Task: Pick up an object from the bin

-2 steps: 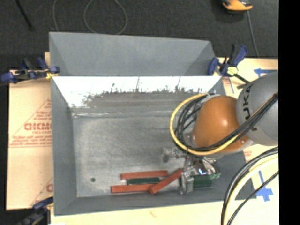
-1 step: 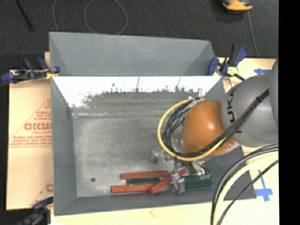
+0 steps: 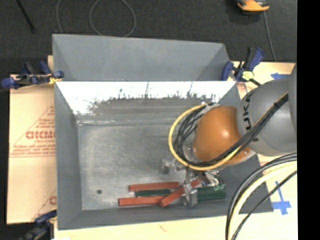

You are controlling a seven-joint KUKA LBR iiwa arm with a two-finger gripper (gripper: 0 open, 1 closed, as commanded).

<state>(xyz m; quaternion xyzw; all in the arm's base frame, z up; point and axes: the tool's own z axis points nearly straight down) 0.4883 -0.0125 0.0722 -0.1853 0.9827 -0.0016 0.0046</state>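
The bin [image 3: 67,149] has a bare floor across its left and middle, from the far wall almost to the near one, and nothing stands in the way of coming straight down there. Along the foot of the near wall a few red and green sticks [image 3: 150,188] lie flat and close together, leaving little room between them and that wall. The right part is blocked by the arm's orange cover [image 3: 215,134], its cable loop [image 3: 175,134] and the hand [image 3: 192,184], low at the sticks' right end.
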